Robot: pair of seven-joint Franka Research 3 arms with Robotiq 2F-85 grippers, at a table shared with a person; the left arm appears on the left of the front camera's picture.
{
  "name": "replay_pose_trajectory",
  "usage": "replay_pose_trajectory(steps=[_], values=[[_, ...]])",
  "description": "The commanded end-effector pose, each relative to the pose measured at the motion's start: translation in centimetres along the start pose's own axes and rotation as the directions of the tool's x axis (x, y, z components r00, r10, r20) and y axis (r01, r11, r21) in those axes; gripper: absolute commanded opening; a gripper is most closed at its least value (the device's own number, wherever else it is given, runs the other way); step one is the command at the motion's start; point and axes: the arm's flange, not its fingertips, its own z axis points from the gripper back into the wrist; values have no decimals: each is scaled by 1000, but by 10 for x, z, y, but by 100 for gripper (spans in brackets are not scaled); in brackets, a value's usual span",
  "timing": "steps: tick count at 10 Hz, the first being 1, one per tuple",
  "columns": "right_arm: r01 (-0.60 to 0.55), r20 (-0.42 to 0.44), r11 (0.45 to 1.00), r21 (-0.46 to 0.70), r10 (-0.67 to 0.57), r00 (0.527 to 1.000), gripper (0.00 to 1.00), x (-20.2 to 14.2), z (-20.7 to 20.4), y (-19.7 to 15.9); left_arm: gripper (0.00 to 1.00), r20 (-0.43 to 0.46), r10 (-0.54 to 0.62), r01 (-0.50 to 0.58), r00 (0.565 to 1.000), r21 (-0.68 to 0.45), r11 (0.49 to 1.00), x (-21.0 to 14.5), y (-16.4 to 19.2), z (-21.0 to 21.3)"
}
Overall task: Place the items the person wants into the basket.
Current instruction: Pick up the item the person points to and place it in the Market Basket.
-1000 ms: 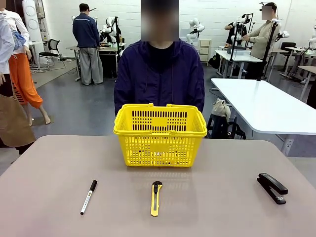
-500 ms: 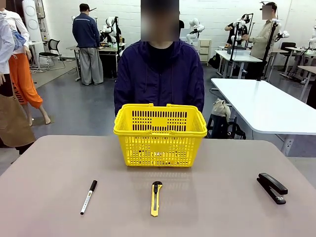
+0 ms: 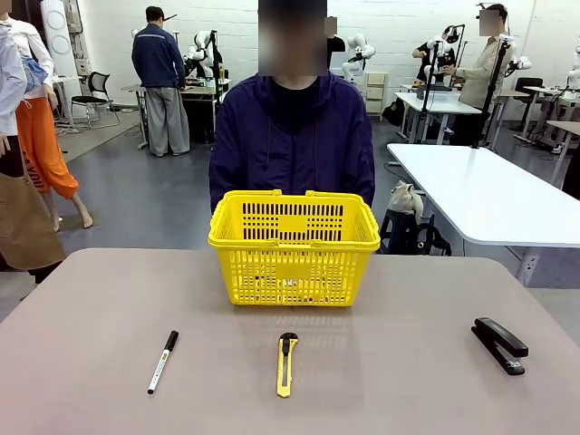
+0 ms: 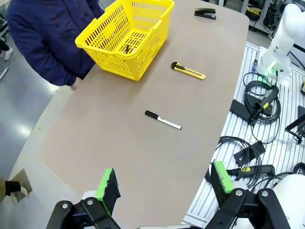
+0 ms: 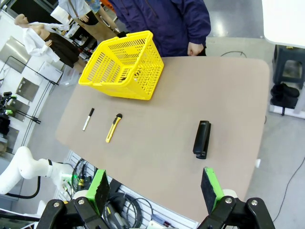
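The yellow basket stands at the table's far middle, just in front of the person in a dark navy jacket. A small dark thing lies on its floor; what it is I cannot tell. The black stapler rests at the near right of the table. My left gripper hangs open, high over the table's left end and far from the basket. My right gripper is open too, above the near right edge, with the stapler on the table ahead of it and the basket further off.
A white-barrelled marker lies near left and a yellow-and-black utility knife near the middle, in front of the basket. The person's hand hangs at the far table edge. Cables and arm bases sit behind the near edge.
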Motion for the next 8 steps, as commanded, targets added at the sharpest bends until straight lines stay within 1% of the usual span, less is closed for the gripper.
replay_pose_trajectory(steps=[1,8], values=[[-9,16,1000,27,9,1000,100,0,-2,1,100,0,2,-2,1000,-7,1000,1,-2,3],[-9,16,1000,27,9,1000,100,0,-2,1,100,0,2,-2,1000,-7,1000,1,-2,3]])
